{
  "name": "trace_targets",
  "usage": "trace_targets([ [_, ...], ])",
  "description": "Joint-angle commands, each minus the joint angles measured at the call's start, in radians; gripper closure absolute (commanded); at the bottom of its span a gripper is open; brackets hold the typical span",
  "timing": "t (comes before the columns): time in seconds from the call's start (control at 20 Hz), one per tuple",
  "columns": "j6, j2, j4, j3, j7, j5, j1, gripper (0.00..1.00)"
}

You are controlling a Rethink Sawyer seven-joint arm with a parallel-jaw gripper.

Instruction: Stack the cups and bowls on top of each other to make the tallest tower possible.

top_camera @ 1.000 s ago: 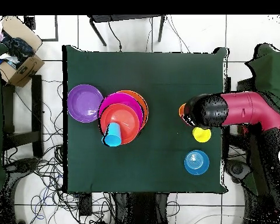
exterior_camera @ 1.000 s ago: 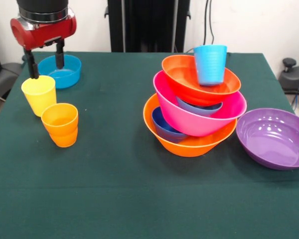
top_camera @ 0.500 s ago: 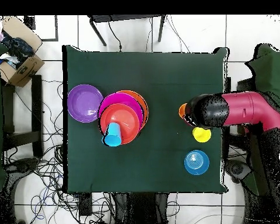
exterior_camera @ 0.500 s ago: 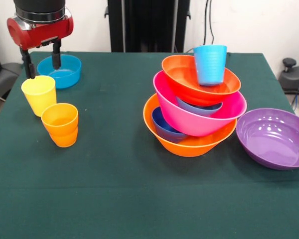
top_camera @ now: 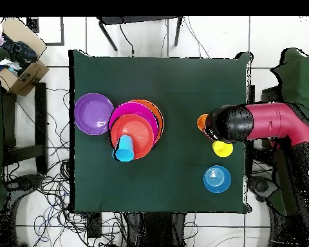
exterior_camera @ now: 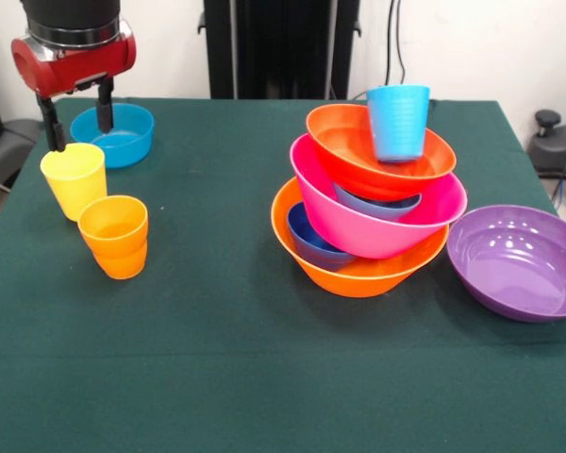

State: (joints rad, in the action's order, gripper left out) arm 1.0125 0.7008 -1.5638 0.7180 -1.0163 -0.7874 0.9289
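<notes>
**Gripper above the yellow cup, nothing held**

Gripper (exterior_camera: 75, 118): fingers spread apart, empty, hanging well above and in front of the yellow cup (exterior_camera: 74, 179). Both fingertips are well above the cup's rim. In the overhead view the arm's wrist covers most of this spot.

Loose pieces on the table (exterior_camera: 226, 359):
- yellow cup, upright, mouth up.
- orange cup (exterior_camera: 114, 235), upright, just in front of the yellow one, nearly touching.
- shallow light blue bowl (exterior_camera: 114, 134) behind both cups.
- purple bowl (exterior_camera: 519, 261) beside the tower, on its other side, well apart from the cups.

Tower (exterior_camera: 370, 208): large orange bowl (exterior_camera: 358, 269) as base, dark blue bowl (exterior_camera: 311, 241) inside it, pink bowl (exterior_camera: 377, 217) tilted on top, red-orange bowl (exterior_camera: 377, 156) above that, light blue cup (exterior_camera: 397, 121) standing in it. The pile leans.

Handling, as judged: the cups look like thin, light, stiff plastic with a glossy, slippery wall. Best hold is probably across the rim, one finger inside and one outside, or around the upper wall where it is widest. Too firm a squeeze may flex the wall; the close orange cup could get nudged.
</notes>
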Motion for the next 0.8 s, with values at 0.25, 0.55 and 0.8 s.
trace_targets([
  [0.25,-0.024,-0.091,-0.096,-0.003,0.269,-0.069,0.026,0.0],
  [0.55,-0.054,-0.106,-0.12,-0.002,0.224,-0.084,0.025,0.0],
  [0.8,-0.059,-0.08,-0.13,-0.004,0.225,-0.111,0.042,0.0],
])
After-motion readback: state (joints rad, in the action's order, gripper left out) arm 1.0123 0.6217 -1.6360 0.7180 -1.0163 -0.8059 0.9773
